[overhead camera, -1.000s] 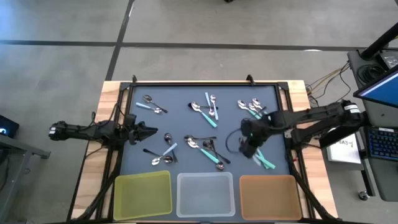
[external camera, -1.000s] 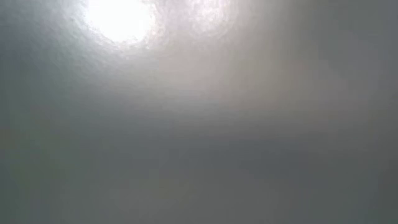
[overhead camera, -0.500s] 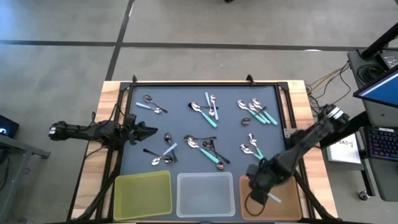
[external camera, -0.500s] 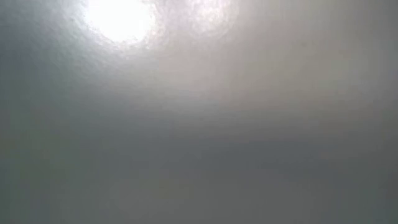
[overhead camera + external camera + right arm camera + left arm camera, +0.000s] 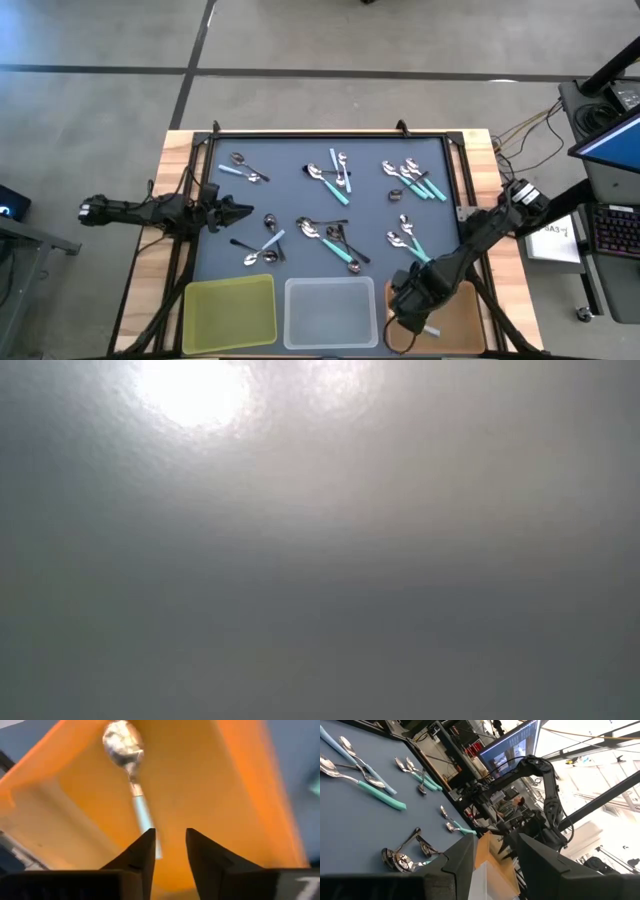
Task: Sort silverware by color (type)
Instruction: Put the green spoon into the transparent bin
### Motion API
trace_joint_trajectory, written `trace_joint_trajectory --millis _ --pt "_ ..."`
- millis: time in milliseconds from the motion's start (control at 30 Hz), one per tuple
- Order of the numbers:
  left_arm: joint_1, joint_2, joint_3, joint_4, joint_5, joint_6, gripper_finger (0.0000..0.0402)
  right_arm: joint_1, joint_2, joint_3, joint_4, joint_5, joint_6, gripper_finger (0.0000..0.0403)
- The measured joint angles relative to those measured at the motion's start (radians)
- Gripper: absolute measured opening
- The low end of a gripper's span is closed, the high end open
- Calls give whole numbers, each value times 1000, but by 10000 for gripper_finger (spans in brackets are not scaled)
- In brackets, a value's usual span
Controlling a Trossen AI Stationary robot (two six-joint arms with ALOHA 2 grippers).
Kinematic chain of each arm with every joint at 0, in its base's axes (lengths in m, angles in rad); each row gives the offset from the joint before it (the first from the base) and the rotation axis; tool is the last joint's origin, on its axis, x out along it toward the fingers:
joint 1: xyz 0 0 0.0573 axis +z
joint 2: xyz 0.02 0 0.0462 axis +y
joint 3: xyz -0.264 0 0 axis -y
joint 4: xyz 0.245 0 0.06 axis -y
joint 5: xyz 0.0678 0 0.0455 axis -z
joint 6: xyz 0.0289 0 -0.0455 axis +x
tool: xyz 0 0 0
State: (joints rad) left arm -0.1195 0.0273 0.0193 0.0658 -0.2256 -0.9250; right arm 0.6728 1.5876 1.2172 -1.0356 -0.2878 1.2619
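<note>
Several spoons with teal, light-blue or dark metal handles lie in loose groups on the dark mat [image 5: 300, 205], such as the group [image 5: 410, 175] at far right and the group [image 5: 335, 240] in the middle. My right gripper [image 5: 170, 837] hangs open over the orange tray [image 5: 225, 780], at the table's near right [image 5: 412, 305]. A light-blue-handled spoon [image 5: 140, 805] lies in that tray beyond the fingertips, its handle end showing in the high view [image 5: 432, 328]. My left gripper [image 5: 495, 850] waits open at the mat's left side [image 5: 235, 211].
Three trays stand along the near edge: yellow [image 5: 230, 312], clear [image 5: 331, 310] and orange [image 5: 460, 300]. A black frame borders the mat. The low view shows only glare. Monitors, cables and a desk stand off the table's right side.
My right gripper has swung from over the mat's right part toward the near edge and now hangs over the orange tray, bringing the light-blue-handled spoon along. In the last half second it has shifted slightly leftward and nearer.
</note>
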Motion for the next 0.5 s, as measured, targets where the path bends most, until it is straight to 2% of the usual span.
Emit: trace_joint_trajectory --millis 67,267,500 --pt "0 0 0 0 0 0 132 -24 -23 17 -76 19 -16 118" --pt "0 0 0 0 0 0 132 -162 -98 4 -240 230 -29 123" --pt "0 0 0 0 0 0 132 -368 -96 -101 -230 256 -204 121"
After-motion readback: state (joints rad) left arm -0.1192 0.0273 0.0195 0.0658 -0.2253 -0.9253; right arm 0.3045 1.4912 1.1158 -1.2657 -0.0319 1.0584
